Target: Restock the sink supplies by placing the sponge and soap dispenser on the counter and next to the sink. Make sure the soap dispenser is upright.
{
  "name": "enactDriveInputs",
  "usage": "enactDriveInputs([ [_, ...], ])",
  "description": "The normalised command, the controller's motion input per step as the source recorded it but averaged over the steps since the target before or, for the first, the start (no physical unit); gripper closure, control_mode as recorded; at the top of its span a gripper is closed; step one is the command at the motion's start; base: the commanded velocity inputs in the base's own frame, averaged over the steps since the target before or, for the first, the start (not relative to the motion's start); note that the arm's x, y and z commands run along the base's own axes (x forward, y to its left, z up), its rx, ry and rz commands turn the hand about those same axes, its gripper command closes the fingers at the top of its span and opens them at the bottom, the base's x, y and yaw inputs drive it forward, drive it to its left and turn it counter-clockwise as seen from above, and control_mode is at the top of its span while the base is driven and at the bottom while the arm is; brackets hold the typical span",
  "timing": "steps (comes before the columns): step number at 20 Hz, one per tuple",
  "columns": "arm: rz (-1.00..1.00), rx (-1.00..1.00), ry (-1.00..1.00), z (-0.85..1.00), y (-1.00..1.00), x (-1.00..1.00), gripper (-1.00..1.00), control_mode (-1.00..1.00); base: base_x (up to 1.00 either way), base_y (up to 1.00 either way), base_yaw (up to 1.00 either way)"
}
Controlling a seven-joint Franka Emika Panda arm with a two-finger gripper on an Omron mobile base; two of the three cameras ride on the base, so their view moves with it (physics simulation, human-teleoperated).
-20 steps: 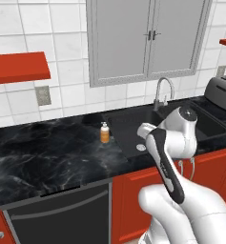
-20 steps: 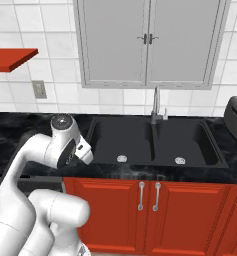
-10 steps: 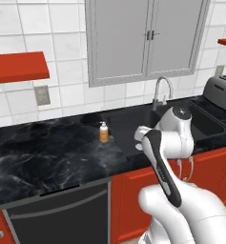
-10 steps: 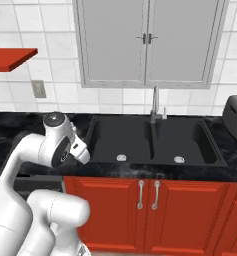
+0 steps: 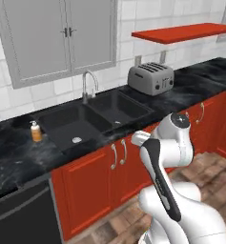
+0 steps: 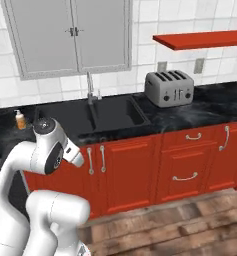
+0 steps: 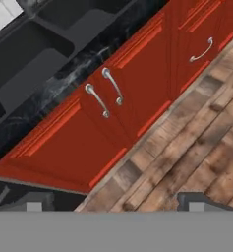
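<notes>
The gripper (image 7: pixel 113 204) is wide open and holds nothing, pointing down at the red cabinet doors (image 7: pixel 101 123) and wood floor (image 7: pixel 187 152). The whole view has swung since before, because the base drove. The soap dispenser (image 5: pixel 35 131) stands upright on the counter (image 5: pixel 9 152), left of the sink (image 5: pixel 86 119).

1. The counter (image 5: pixel 190 93) is a long black, white-veined marble worktop over red cabinets (image 6: pixel 140 165), running along the tiled wall.
2. The black double-basin sink (image 5: pixel 93 116) is cut into it, with a curved chrome faucet (image 5: pixel 88 86) at the sink's back edge.
3. The orange soap dispenser (image 5: pixel 35 131) stands upright on the counter just left of the sink.
4. A silver toaster (image 5: pixel 151 78) sits on the counter right of the sink, near the wall.
5. A wooden plank floor (image 6: pixel 190 220) lies below the cabinets.
</notes>
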Motion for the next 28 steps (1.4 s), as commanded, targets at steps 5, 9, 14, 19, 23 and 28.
enactDriveInputs([
  [5,0.0,0.0,0.0,0.0,0.0,0.0,-1.0,1.0,0.0,-0.56,-0.78],
  [9,0.0,0.0,0.0,0.0,0.0,0.0,-1.0,1.0,0.01,-0.04,-0.69],
  [14,0.0,0.0,0.0,0.0,0.0,0.0,-1.0,1.0,0.19,-0.11,-0.65],
  [19,0.0,0.0,0.0,0.0,0.0,0.0,-1.0,1.0,0.65,-0.01,-0.61],
  [23,0.0,0.0,0.0,0.0,0.0,0.0,-1.0,1.0,0.88,-0.13,-0.53],
  [28,0.0,0.0,0.0,0.0,0.0,0.0,-1.0,1.0,0.9,-0.06,-0.44],
])
